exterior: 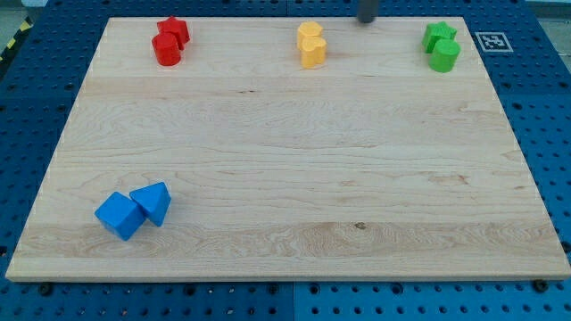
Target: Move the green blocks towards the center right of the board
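Observation:
Two green blocks sit touching at the board's top right corner: a green star [438, 36] and just below it a green cylinder [444, 56]. My tip [367, 20] shows as a dark rod end at the view's top edge, left of the green blocks and right of the yellow blocks, touching no block.
Two yellow blocks [311, 45] sit at the top centre. A red star [174, 30] and a red cylinder [166, 50] sit at the top left. A blue cube [119, 216] and a blue triangular block [152, 202] sit at the bottom left. The wooden board [294, 152] lies on a blue pegboard table.

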Controlling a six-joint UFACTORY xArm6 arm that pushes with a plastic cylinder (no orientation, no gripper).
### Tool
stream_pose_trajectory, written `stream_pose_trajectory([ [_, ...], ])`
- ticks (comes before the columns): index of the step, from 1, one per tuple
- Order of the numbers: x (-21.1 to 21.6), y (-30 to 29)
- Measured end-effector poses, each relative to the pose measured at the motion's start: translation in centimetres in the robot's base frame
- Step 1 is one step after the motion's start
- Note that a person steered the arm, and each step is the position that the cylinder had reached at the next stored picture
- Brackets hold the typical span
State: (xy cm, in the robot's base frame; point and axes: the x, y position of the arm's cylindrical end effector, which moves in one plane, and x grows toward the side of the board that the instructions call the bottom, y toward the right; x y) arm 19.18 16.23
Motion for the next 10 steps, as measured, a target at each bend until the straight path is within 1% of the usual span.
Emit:
stream_pose_trajectory([
  [2, 0.5, 12.0],
  [3, 2.7, 13.6],
  [5, 3.0, 7.9],
  [6, 3.2, 6.1],
  [7, 5.0, 6.4],
  [9, 13.8, 10.0],
  [10, 17.3, 11.2],
])
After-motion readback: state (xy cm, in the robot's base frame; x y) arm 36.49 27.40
